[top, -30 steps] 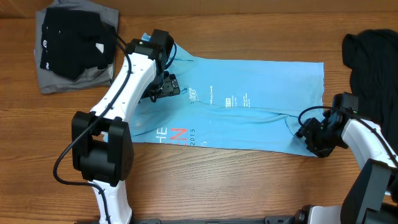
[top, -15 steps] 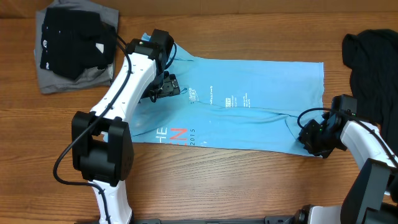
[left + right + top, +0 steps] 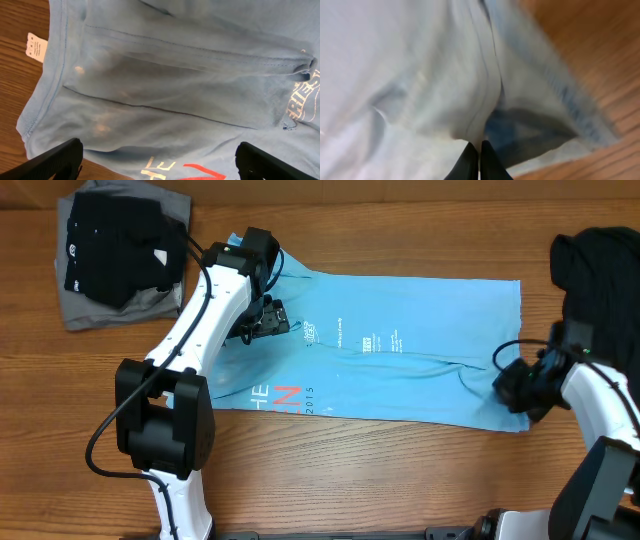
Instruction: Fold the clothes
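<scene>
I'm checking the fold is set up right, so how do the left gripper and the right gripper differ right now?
The left gripper stands wide open and holds nothing; the right gripper is shut, pinching a fold of the light-blue T-shirt. The left gripper is by the collar end; the right gripper is at the hem end. Both are at the same shirt.

We see a brown wood-grain tabletop (image 3: 380, 480). A light-blue T-shirt (image 3: 400, 370) with white and pink-red lettering lies spread across its middle, long side running left to right, wrinkled at its right end. At the far-left corner a folded grey garment (image 3: 90, 312) lies on the wood, with a folded black garment (image 3: 115, 240) on top. Against the right edge, a crumpled black garment (image 3: 600, 290) lies heaped near the T-shirt.
</scene>
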`<action>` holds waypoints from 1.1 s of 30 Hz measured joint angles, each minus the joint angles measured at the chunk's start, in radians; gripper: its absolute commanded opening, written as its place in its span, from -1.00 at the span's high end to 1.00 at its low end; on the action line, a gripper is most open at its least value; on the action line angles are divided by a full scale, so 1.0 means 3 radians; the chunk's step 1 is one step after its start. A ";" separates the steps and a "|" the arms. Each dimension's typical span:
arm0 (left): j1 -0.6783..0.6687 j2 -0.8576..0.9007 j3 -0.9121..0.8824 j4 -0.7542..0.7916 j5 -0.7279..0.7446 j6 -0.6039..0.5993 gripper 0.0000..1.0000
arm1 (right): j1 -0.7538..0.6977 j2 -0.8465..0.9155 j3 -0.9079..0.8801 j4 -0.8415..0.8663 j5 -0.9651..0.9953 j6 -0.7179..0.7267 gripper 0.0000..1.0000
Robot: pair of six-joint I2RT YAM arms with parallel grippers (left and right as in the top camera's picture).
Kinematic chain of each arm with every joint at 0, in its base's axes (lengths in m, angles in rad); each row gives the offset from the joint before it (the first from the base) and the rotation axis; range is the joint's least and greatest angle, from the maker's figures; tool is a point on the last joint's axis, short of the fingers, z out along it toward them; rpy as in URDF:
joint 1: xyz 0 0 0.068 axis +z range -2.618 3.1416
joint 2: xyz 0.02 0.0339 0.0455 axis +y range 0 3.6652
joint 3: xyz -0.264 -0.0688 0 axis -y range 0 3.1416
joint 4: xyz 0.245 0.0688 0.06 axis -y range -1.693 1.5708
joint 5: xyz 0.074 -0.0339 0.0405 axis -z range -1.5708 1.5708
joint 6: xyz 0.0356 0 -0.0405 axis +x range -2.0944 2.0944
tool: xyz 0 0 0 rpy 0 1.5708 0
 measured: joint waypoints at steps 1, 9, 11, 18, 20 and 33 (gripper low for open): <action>0.0000 0.0000 0.0000 0.0000 0.0000 0.0000 -1.00 | -0.0017 0.0000 0.0042 0.0027 0.0046 0.0015 0.92; 0.0000 0.0000 0.0000 -0.0009 0.0000 0.0000 -1.00 | -0.0041 0.0000 0.0084 0.0259 0.0483 0.0242 0.92; 0.0000 0.0000 0.0000 -0.0013 0.0000 0.0000 -1.00 | -0.0041 0.0000 0.0084 0.0266 0.0636 0.0341 0.92; 0.0000 0.0000 0.0000 -0.0013 0.0000 0.0000 -1.00 | -0.0043 0.0000 0.0084 0.0411 0.0950 0.0552 -0.37; 0.0000 0.0000 0.0000 -0.0014 -0.0001 0.0000 -1.00 | -0.0048 0.0000 0.0085 0.0406 0.0998 0.0559 -0.82; 0.0000 -0.0013 0.0001 -0.0020 -0.0051 0.0027 -1.00 | -0.0061 0.0006 0.0984 -0.0636 0.0763 0.0505 -1.00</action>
